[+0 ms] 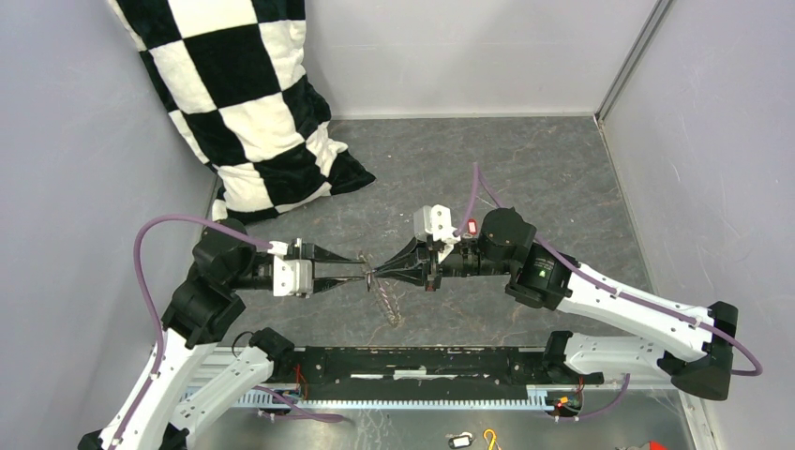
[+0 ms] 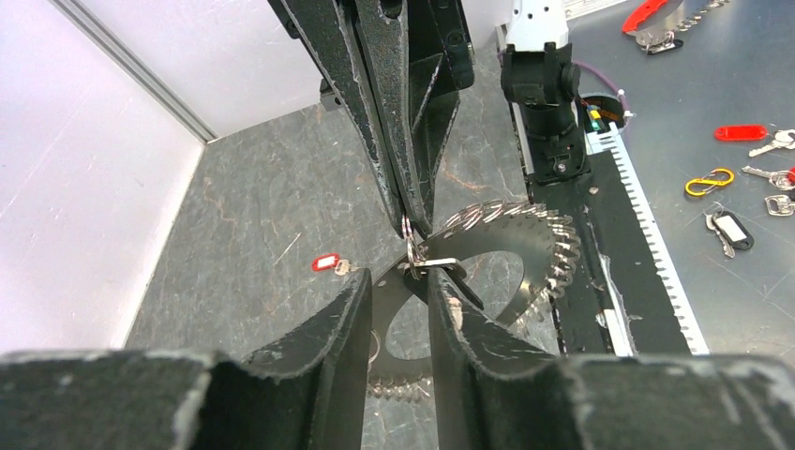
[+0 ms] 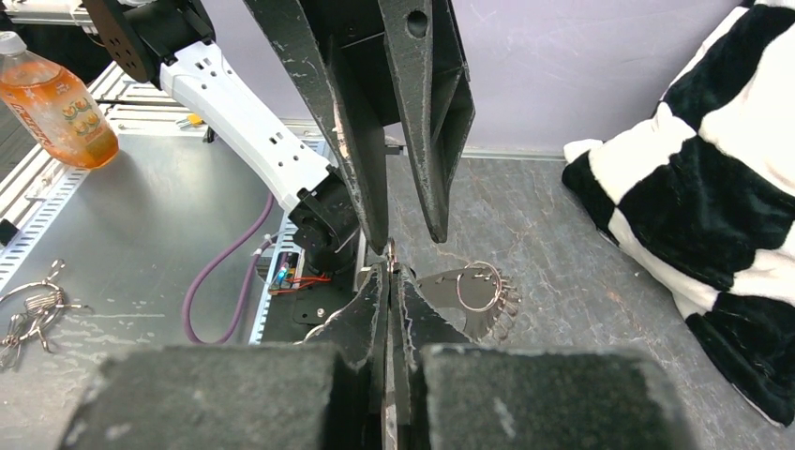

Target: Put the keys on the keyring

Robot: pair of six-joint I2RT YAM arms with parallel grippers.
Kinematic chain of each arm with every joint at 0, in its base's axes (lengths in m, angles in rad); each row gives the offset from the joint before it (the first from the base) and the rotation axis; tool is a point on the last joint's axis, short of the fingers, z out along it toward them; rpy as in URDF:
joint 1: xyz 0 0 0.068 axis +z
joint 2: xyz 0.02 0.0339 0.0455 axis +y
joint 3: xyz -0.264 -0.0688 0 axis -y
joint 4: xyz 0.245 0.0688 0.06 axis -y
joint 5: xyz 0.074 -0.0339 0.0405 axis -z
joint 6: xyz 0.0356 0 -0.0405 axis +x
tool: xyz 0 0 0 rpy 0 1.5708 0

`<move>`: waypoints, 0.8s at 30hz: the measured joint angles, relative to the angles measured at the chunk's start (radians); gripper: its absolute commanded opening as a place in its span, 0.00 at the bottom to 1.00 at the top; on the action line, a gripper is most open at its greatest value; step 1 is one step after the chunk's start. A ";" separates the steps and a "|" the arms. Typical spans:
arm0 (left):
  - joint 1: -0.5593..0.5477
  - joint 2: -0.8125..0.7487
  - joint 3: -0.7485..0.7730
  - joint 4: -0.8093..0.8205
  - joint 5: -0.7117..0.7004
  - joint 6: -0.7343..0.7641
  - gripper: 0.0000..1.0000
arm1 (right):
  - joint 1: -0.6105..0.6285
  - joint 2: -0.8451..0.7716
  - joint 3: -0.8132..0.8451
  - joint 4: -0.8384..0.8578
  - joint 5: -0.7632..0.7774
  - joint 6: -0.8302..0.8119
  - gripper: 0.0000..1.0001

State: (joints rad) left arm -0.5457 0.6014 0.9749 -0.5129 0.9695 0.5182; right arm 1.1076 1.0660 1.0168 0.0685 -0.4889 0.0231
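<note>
Fingers of right gripper (image 3: 389, 274) pressed flat together, no gap showing. A sliver of thin metal pokes out at the tips; cannot tell whether it is the wire of the keyring (image 2: 553, 253). Fingers of left gripper (image 2: 398, 286) stand a narrow gap apart. A small flat silver piece (image 2: 437, 265) lies across that gap right at the tips; cannot tell whether they pinch it or only bracket it.

From above, the two grippers point at each other tip to tip over the middle of the grey stone-pattern table (image 1: 525, 169), left one reaching rightward, right one reaching leftward.

Checkered black-and-white pillow (image 1: 253, 103) leans in the far left corner, well apart from both arms.

Orange drink bottle (image 3: 52, 98) stands on the metal bench behind the arm bases.

Keyring hangs just below the meeting tips, thin dark hoop fringed with small silver pieces, toothed outline, tilted down toward the near edge.

On the metal bench, well apart from the ring: red tag (image 2: 741, 133), dark tag with a white face (image 2: 731, 230), yellow hook (image 2: 710, 181).

Red-headed key (image 2: 326, 263) lies flat on the table, off the ring, beyond the gripper tips, toward the back wall. Black-headed key lies on the metal bench, off the ring.
</note>
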 measured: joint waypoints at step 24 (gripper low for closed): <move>0.000 0.001 -0.006 0.014 0.026 -0.011 0.20 | -0.002 0.010 0.000 0.037 -0.033 0.044 0.00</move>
State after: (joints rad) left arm -0.5457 0.6022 0.9684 -0.4988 0.9955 0.5076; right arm 1.1053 1.0760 1.0168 0.1059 -0.5220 0.0669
